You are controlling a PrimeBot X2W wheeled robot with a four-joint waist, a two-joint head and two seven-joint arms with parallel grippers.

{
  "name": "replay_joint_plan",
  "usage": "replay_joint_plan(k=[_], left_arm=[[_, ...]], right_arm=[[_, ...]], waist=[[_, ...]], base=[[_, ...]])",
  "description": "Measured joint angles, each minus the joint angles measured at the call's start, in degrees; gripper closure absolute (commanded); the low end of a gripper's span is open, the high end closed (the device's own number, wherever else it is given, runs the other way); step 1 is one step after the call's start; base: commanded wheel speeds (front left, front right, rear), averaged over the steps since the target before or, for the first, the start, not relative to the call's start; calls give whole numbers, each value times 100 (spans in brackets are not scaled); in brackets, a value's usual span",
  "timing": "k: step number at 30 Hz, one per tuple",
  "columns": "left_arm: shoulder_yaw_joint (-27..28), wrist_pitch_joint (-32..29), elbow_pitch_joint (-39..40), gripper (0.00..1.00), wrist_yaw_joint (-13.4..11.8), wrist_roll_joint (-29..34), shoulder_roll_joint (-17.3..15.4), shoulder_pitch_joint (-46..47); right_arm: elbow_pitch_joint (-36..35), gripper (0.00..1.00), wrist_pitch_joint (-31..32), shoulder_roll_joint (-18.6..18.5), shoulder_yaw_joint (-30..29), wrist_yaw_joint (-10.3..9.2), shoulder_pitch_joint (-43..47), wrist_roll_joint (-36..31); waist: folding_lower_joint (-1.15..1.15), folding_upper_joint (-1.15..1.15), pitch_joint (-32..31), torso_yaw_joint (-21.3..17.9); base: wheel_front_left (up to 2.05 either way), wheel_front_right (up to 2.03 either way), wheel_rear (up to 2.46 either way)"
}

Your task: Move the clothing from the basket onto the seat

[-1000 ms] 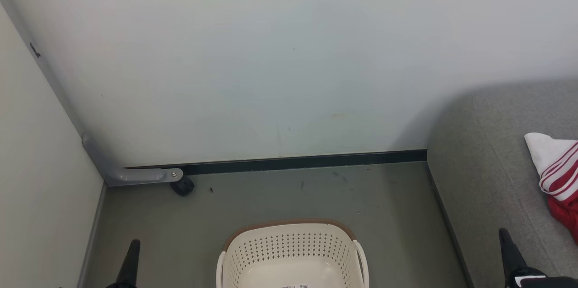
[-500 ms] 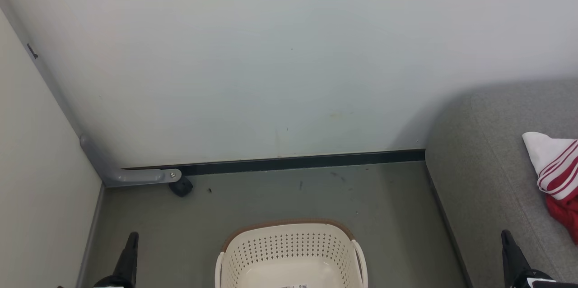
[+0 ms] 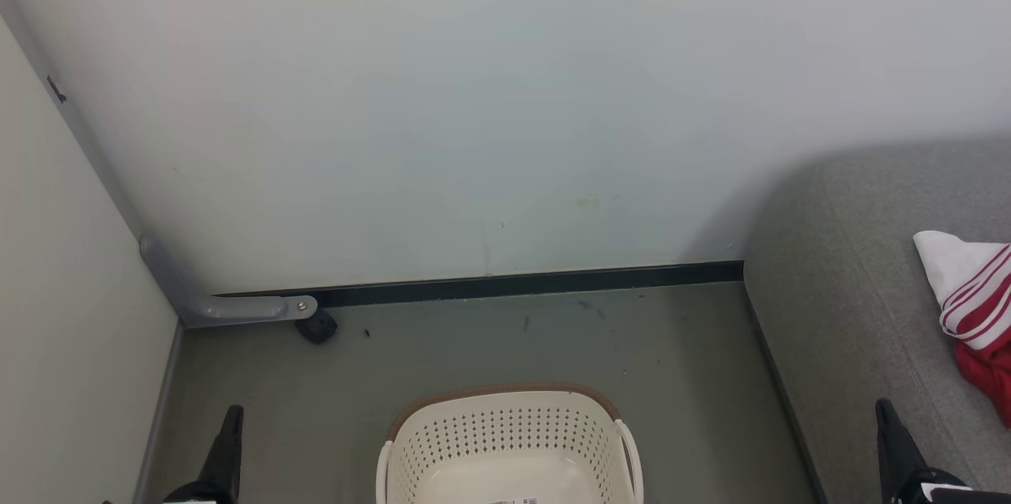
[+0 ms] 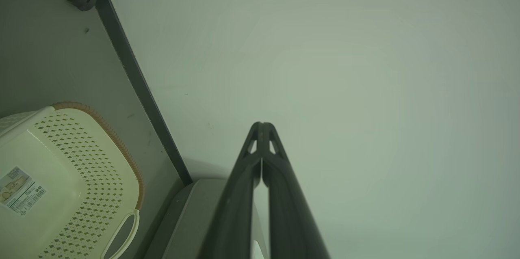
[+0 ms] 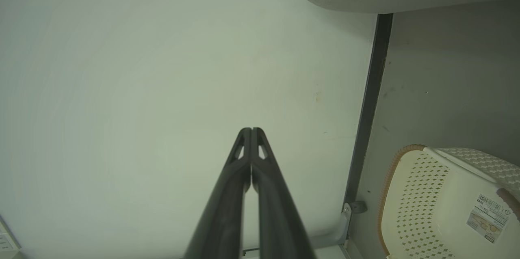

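The cream basket [image 3: 509,441] stands on the grey floor at the bottom centre of the head view; the part of its bottom that shows holds just a sticker. It also appears as the basket [image 4: 61,186] low on the left and the basket [image 5: 447,206] low on the right. Red-and-white clothing [image 3: 973,306] lies on the grey seat [image 3: 853,291] at the right edge. My left gripper [image 3: 231,414] is shut beside the basket's left, pointing at the wall [image 4: 262,124]. My right gripper [image 3: 883,406] is shut over the seat's front edge, its tips together [image 5: 250,130].
A pale wall [image 3: 474,109] with a dark baseboard [image 3: 513,283] faces me. A side panel [image 3: 63,314] closes the left, with a grey bracket [image 3: 237,306] and a black caster [image 3: 317,325] at its foot.
Between the oldest frame and now the picture has shifted a few pixels left, so the camera moved slightly. Both grippers stay shut and nearly still.
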State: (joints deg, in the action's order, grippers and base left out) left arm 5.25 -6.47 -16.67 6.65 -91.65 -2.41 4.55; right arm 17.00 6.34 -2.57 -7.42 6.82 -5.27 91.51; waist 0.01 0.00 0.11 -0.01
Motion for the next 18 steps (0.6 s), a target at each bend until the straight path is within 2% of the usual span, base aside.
replay_joint_plan(k=[18], left_arm=[[0,0,-5,100,41,-7,0,0]], right_arm=[[2,100,0,1,0,1,0,1]], waist=[[0,0,-1,0]], base=[[0,0,0]])
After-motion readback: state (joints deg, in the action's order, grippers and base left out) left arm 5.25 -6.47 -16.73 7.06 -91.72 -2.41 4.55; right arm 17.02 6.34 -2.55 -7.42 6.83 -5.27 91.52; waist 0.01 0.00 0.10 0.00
